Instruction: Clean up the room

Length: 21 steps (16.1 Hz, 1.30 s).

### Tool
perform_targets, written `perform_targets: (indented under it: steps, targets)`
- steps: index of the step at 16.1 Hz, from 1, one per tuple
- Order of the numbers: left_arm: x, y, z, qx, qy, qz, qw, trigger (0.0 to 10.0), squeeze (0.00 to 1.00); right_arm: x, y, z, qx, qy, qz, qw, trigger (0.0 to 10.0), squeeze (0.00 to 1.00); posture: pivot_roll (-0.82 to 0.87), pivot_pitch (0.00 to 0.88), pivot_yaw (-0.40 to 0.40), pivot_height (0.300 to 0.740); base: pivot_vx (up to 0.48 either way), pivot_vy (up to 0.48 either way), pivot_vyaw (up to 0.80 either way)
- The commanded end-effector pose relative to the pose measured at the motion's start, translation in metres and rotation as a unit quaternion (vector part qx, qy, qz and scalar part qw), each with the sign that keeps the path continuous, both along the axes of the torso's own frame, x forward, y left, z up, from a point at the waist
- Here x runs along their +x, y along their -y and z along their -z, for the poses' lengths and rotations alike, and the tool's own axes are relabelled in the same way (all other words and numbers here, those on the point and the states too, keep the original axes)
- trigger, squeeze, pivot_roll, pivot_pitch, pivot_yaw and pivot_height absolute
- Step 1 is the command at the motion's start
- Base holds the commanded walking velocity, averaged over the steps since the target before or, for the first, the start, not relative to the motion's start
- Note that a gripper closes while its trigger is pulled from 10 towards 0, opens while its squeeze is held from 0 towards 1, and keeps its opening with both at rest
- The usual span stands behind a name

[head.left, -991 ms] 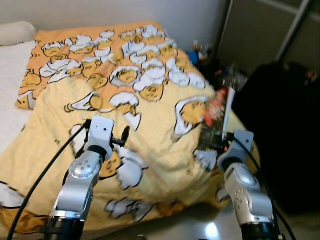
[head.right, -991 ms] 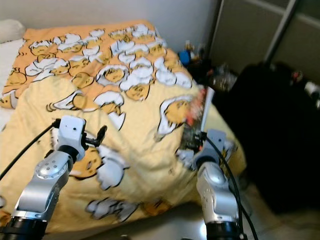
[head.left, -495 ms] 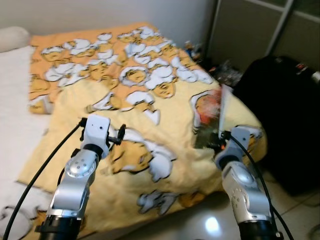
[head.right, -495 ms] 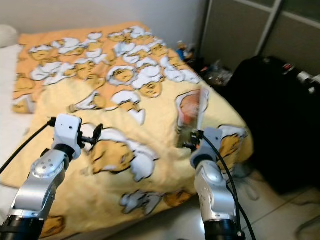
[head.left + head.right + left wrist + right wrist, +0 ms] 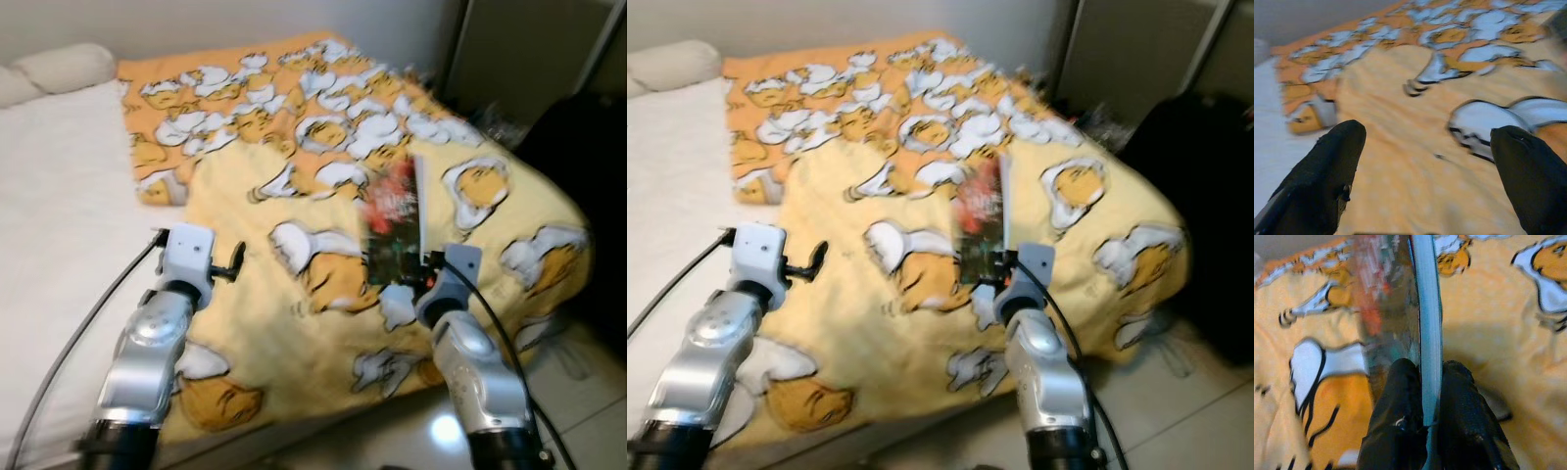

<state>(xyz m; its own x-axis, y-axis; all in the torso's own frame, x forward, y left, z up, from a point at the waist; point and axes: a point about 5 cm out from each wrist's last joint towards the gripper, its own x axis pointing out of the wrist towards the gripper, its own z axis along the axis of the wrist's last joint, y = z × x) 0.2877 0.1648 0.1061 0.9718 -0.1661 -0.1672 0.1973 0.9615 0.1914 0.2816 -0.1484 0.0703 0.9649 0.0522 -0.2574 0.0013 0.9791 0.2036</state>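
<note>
Above the yellow blanket (image 5: 323,206) on the bed (image 5: 59,196), the right hand (image 5: 1425,418) pinches a book (image 5: 394,223) held upright. The left hand (image 5: 1425,161) is spread and holds nothing. The book probably needs carrying somewhere to put away.

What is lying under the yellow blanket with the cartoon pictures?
The yellow blanket lies on a bed; bare white mattress shows beside it, pillows at the head. Whatever else lies beneath is covered. The right gripper holds a book above it.
</note>
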Motion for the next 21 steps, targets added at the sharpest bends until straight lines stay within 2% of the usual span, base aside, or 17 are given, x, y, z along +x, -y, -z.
perform_targets:
  steps: [1,5,8,21]
  targets:
    - [0.001,-0.007,-0.002,0.012,0.001,-0.006,1.000,10.0,0.00,0.006,0.001,-0.014,-0.003,0.036,0.007,0.999,10.0,0.00,-0.04,0.000,0.030,0.740,0.000,0.480,0.00]
    - [0.003,-0.008,-0.004,0.016,0.003,-0.005,1.000,10.0,0.00,0.011,-0.001,-0.024,-0.022,0.059,-0.013,0.998,10.0,0.00,-0.03,0.000,0.028,0.740,0.000,0.480,0.00]
    - [0.005,-0.008,-0.005,0.015,0.006,-0.007,1.000,10.0,0.00,0.018,-0.005,-0.041,-0.026,0.088,-0.031,0.995,10.0,0.00,-0.03,0.000,0.028,0.740,0.000,0.480,0.00]
    - [0.012,-0.012,-0.008,0.011,0.014,-0.024,1.000,10.0,0.00,0.019,-0.008,-0.034,-0.021,0.069,-0.045,0.996,10.0,0.00,-0.02,0.000,0.013,0.740,0.000,0.480,0.00]
